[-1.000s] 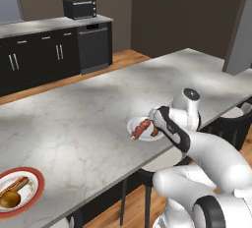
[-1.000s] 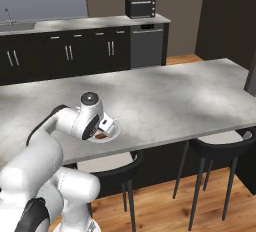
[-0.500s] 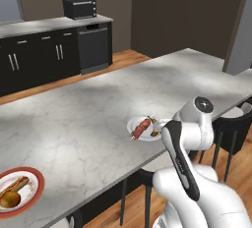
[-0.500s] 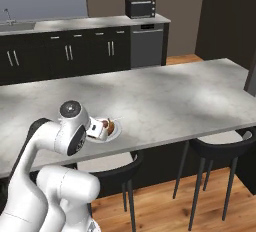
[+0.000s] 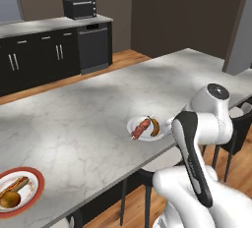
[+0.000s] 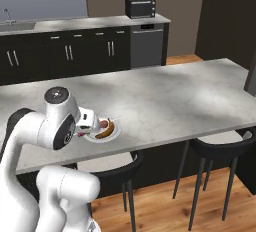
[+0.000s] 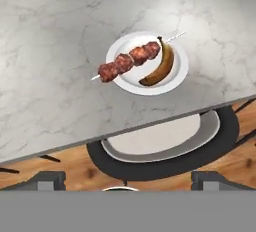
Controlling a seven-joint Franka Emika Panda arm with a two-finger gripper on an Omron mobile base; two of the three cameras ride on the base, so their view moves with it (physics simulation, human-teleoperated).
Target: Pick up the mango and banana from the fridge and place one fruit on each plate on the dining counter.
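Stretching across all three views: the dining counter [image 5: 98, 119], pale marbled top, black base. Rising beside its near edge: the white arm [image 5: 197, 143], folded sharply, elbow joint high, forearm angling down, wrist pulled off past the counter edge. Compared with a second ago, no longer reaching over the white plate; drawn back and up since then, plate and food now uncovered in the left base view. Looking down from the hand view: the gripper [image 7: 129, 178], finger tips [image 7: 47, 178] standing wide apart at the bottom edge, nothing between them, hanging above a black stool [image 7: 165, 151] tucked under the counter. Sitting near the counter's front edge: the small white plate [image 7: 147, 62], carrying a meat skewer [image 7: 127, 62] and, just beside it and touching, the banana [image 7: 159, 66], lying curved along the plate's rim side. Resting far down the counter at the robot's left: the red-rimmed plate [image 5: 35, 183], holding the mango [image 5: 10, 199] next to a hot dog [image 5: 14, 186]. Fridge out of sight.
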